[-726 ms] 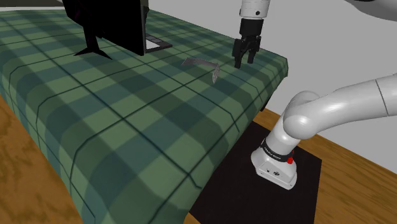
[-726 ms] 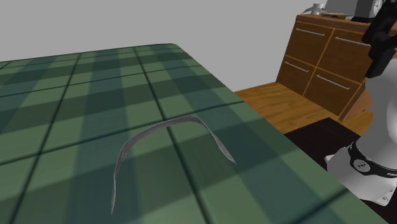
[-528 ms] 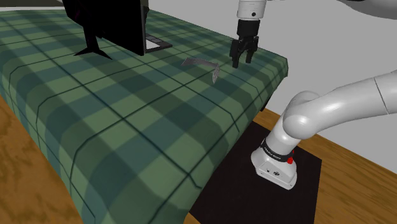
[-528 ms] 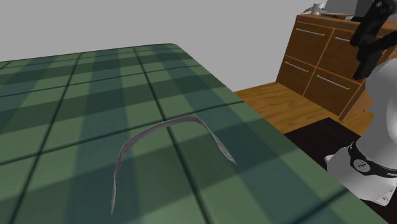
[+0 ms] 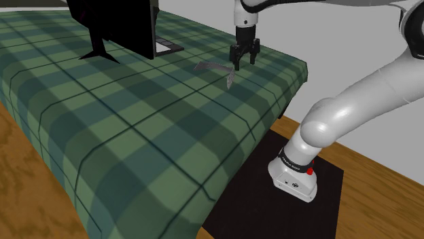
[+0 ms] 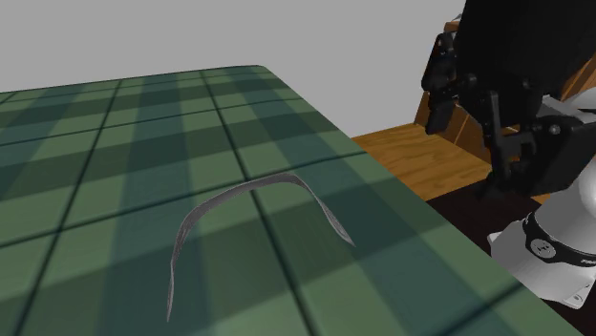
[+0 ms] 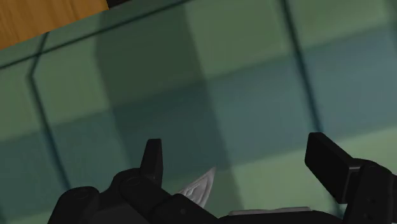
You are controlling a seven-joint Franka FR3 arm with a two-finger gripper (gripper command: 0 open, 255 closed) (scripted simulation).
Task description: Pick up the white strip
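Plaid cover (image 5: 136, 142): A green checked spread fills the work surface. The white strip (image 6: 250, 187) lies on it close to the edge nearest the stand, well apart from the black screen (image 5: 129, 24) at the shoulder view's upper left.
Arm (image 5: 367, 88): The white Franka reaches up and over from its stand, wrist turned down at the cover. The likely hazard is a descent that runs too deep and drives the fingertips into the cloth, since the strip offers so little height to close on.
Gripper (image 5: 244, 62): Black fingers stand apart with nothing between them, hanging above the strip's end at the shoulder view's right. A second hazard, in my judgement, is closing on that tapering end alone (the wrist view puts it nearer one finger than the other), so the strip could slip out or be nudged aside.
Strip, long axis: It runs roughly towards the cover's edge nearest the stand, from the second exterior view's lower left across to its right, bowed like a shallow arch rather than straight.
Strip, ends: One end trails toward the second exterior view's lower left, the other points to its lower right.
Strip tip (image 7: 198, 187): A pale sliver shows just ahead of the gripper body, untouched by either finger.
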